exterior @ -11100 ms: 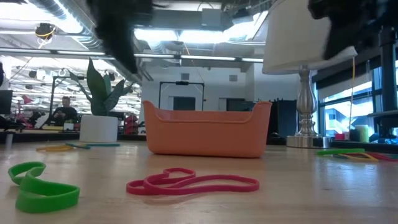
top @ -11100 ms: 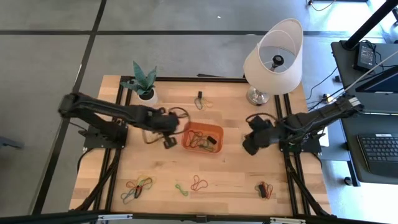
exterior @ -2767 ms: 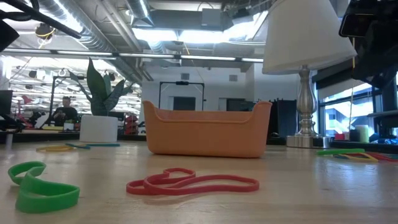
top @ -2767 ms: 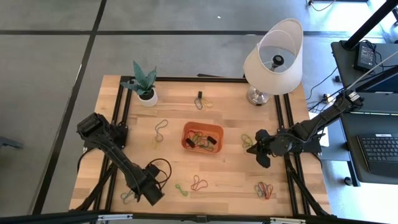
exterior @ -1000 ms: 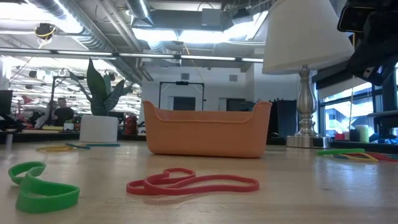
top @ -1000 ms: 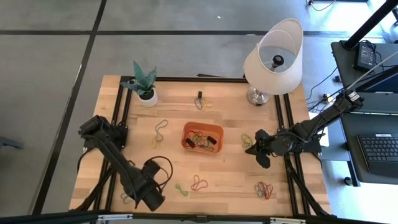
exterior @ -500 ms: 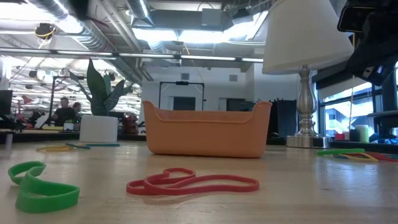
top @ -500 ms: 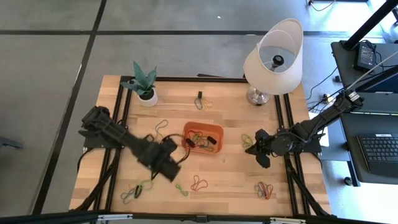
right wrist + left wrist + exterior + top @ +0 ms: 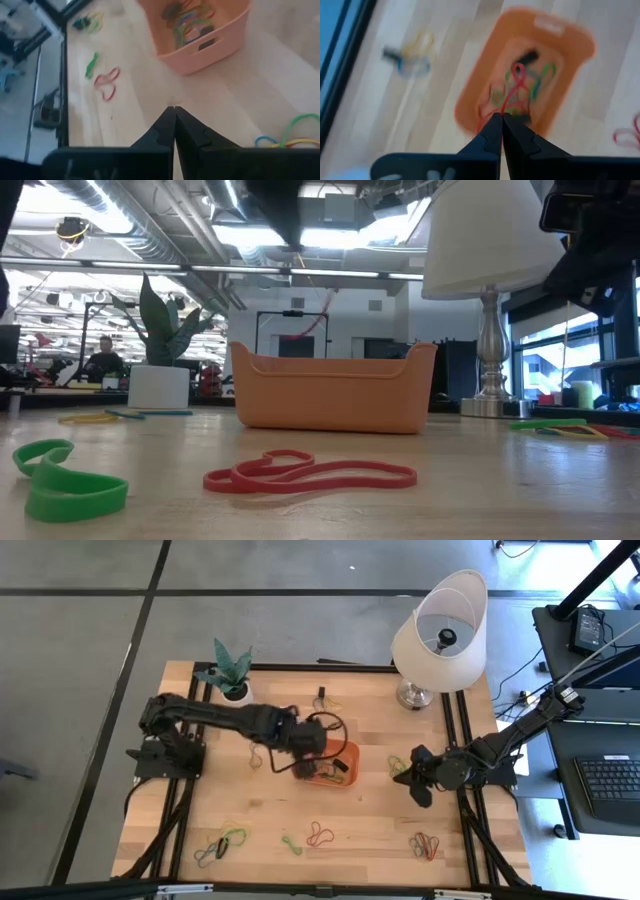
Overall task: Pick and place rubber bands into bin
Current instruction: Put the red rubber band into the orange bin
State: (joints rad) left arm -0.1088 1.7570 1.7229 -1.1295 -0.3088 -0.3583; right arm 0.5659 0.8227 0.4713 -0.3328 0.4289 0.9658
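**Red band hangs over the orange bin**

A red rubber band [image 9: 516, 87] dangles from the left gripper [image 9: 501, 119], whose fingers are pressed together on its upper end, directly above the bin [image 9: 343, 752]. The orange bin sits near the middle of the wooden table [image 9: 370, 820] and already holds a tangle of green, red, yellow and black bands [image 9: 186, 22]. In the low view the pinched band [image 9: 312, 326] shows as a thin red loop hanging above the bin's rim.

More rubber bands lie loose around the bin: a red one [image 9: 318, 833] and a green one [image 9: 291, 843] toward the table's front edge, a mixed cluster [image 9: 222, 842] farther to the front left, another cluster [image 9: 424, 844] to the front right, and a yellow-green pair [image 9: 398, 767] just right of the bin.

The right gripper [image 9: 174, 111] waits to the right of the bin, well above bare wood, its fingers closed together on nothing. Behind the bin stand a potted plant [image 9: 230, 673] at the back left and a white-shaded lamp [image 9: 438, 629] at the back right.
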